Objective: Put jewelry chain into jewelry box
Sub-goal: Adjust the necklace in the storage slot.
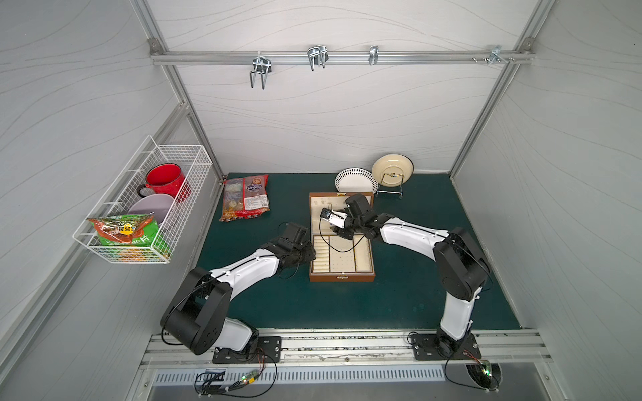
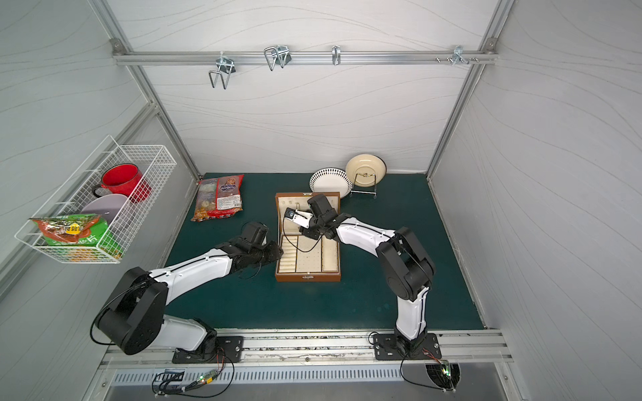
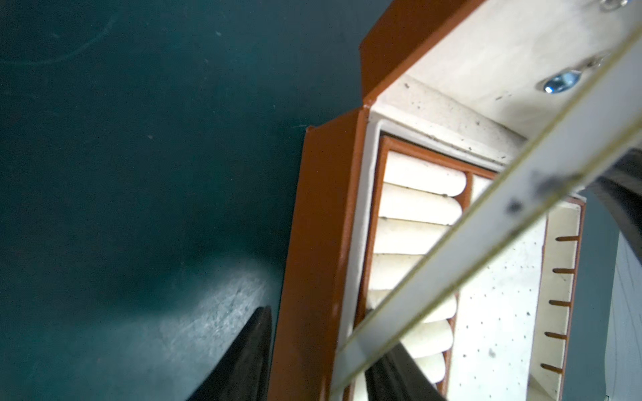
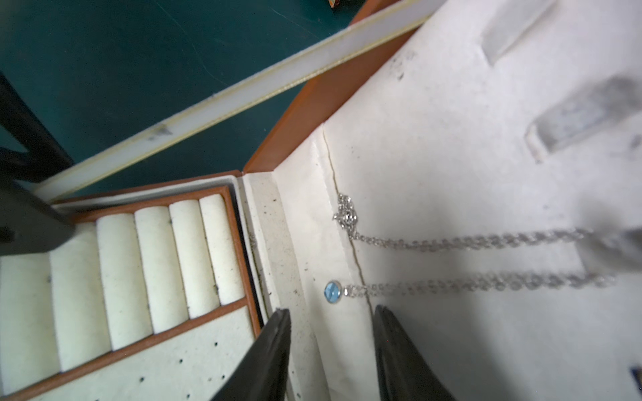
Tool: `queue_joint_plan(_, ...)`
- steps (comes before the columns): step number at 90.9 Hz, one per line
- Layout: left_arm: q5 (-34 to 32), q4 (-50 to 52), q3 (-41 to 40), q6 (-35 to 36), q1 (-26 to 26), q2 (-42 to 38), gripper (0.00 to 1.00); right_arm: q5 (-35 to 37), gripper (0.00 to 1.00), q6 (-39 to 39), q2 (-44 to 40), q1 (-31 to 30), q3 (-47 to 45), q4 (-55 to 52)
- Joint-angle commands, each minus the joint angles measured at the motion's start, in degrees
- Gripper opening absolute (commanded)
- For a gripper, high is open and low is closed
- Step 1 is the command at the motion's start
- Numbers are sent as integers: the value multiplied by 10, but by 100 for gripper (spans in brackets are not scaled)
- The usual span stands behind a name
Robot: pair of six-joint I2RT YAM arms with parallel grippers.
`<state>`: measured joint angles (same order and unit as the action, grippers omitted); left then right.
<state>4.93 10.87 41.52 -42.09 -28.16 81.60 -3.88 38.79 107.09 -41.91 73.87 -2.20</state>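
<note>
Noted a wire basket (image 1: 180, 194) on the left wall, holding a red mug (image 1: 165, 180) and a green packet (image 1: 123, 229), all clear of the job. Saw a red snack packet (image 1: 246, 198) near the far left corner of the worktop (image 1: 347, 305), well apart from the work.

Found the left gripper (image 3: 323, 330) low at the jewelry box (image 1: 342, 276), astride its left wall: 1 finger outside over the worktop, 1 inside above the ring rolls (image 3: 417, 208). Could not tell whether pressing that wall or merely standing around it.

Placed the box mid-worktop, nearer the far edge, lid up and leaning back, no chain visible in the 3 tray sections. Found the jewelry chain (image 4: 451, 243) already inside, against the cream lining of the lid: 2 strands running from a blurred fitting, likely a hook, 1 ending in a small bunch, 1 in a blue pendant (image 4: 332, 291) at the lip of the lid pocket.

Found the right gripper (image 4: 331, 310) just beside that pendant, jaws apart, holding nothing. Saw a white lid ribbon (image 4: 243, 97) stretched close by. Noted a patterned plate (image 1: 356, 180) and a cream plate (image 1: 392, 170) by the far edge, right of the box.

Judged the placing not yet done and the tucking-in stage in hand. Judged the next move to call for a slow, careful closing of the right gripper on the pendant end of the chain, clear of the ribbon, without shifting the box.
</note>
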Motion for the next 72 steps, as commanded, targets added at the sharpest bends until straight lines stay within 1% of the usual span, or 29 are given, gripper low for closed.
queue_joint_plan(1,0,11,-1,8,0,-2,46,-1,41,3,12,2,18,1)
queue_joint_plan(8,1,11,-1,7,0,-1,46,1,41,5,11,2,15,1)
queue_joint_plan(24,1,9,-1,9,0,6,45,43,44,31,2,-4,-10,48)
queue_joint_plan(43,4,8,0,10,0,8,44,97,41,75,-1,-15,-41,109)
queue_joint_plan(51,4,7,-1,10,0,8,44,106,40,84,-3,-18,-48,123)
queue_joint_plan(72,5,5,-2,9,1,10,44,131,41,94,-9,-23,-61,146)
